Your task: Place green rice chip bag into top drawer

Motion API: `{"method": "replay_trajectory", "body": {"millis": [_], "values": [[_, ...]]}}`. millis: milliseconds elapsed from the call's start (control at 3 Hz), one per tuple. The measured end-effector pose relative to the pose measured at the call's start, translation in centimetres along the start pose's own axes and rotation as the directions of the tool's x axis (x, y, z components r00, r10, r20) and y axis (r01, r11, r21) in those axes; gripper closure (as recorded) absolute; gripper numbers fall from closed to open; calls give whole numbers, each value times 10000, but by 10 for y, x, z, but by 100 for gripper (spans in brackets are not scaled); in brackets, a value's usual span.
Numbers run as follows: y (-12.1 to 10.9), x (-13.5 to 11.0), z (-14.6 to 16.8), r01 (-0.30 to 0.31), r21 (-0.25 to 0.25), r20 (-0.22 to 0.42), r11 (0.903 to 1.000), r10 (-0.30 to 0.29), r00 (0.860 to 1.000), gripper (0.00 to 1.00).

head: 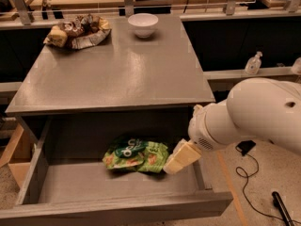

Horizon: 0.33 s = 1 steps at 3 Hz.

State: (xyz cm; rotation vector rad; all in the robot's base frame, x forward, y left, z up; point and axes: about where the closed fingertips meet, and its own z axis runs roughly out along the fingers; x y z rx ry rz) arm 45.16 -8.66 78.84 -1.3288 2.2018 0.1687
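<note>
The green rice chip bag (135, 154) lies flat on the grey bottom of the open top drawer (117, 210), towards the back and middle. My gripper (180, 157), tan-coloured at the end of the white arm (254, 114), hangs inside the drawer just at the bag's right edge. It points down and to the left. I cannot tell whether it touches the bag.
On the grey table top (117, 69) a brown-and-silver snack bag (77, 29) lies at the back left and a white bowl (143, 23) stands at the back middle. A sanitiser bottle (253, 63) stands on a ledge at the right. Cables (256, 178) lie on the floor at the right.
</note>
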Motion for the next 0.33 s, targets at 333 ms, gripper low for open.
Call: {"method": "replay_trajectory", "body": {"millis": [333], "values": [[0,0,0,4,4,-2,10000,-4,10000,0]]}}
